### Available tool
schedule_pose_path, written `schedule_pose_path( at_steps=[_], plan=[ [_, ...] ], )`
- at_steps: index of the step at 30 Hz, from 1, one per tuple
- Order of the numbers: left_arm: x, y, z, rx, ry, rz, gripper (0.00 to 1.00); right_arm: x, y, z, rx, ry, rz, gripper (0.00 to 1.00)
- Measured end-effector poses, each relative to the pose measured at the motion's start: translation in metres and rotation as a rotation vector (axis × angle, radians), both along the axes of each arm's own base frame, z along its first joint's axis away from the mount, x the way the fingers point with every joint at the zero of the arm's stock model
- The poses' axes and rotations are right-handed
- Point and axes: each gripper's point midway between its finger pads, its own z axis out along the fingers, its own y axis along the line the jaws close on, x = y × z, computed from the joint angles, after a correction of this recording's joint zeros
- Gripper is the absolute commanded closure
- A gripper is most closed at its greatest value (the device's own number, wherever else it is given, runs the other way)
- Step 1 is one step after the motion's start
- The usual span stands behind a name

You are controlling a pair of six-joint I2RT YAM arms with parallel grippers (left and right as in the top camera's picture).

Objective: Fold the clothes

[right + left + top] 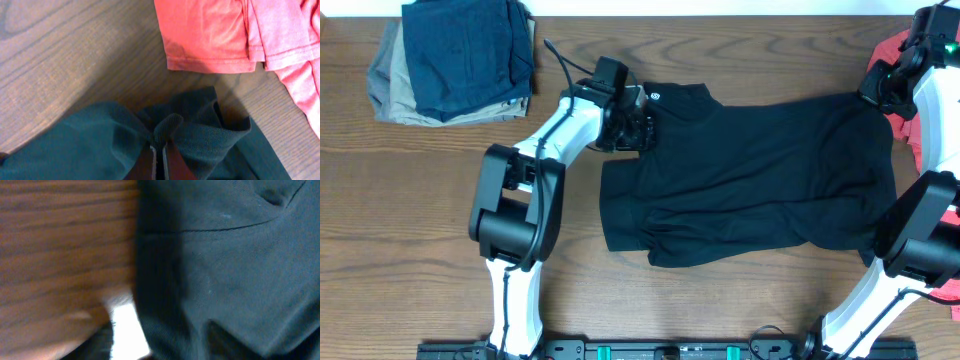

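The black shirt (760,170) lies spread across the middle and right of the table, with a white logo mark near its upper left. My left gripper (628,125) sits at the shirt's upper left corner by the collar. In the left wrist view the black fabric (230,265) fills the right part of the blurred frame and hides the jaws. My right gripper (878,90) is at the shirt's upper right corner. In the right wrist view its fingers (160,150) are shut on a bunched fold of the black fabric (100,140).
The coral-red shirt (920,110) lies at the right edge, close to my right gripper, and also shows in the right wrist view (210,35). Folded navy (465,50) and khaki (395,90) garments are stacked at the far left.
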Motion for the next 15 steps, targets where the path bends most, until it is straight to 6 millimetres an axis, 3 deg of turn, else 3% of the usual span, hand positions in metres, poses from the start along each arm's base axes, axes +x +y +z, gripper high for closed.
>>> schedule_pose_path(
  at_steps=[1, 2, 9, 15],
  plan=[
    [-0.001, -0.002, -0.003, 0.003, 0.003, -0.005, 0.9, 0.0, 0.0, 0.0, 0.0, 0.002, 0.0, 0.99],
    [-0.002, -0.005, -0.005, 0.005, 0.003, -0.012, 0.94, -0.001, 0.0, 0.0, 0.001, 0.003, 0.0, 0.98],
    [0.002, -0.002, -0.01, 0.07, -0.031, -0.009, 0.94, -0.003, 0.001, -0.001, 0.004, 0.015, 0.0, 0.99],
    [0.024, 0.04, -0.009, 0.204, -0.091, 0.084, 0.94, 0.0, 0.0, 0.0, 0.0, 0.002, 0.0, 0.99]
  ],
)
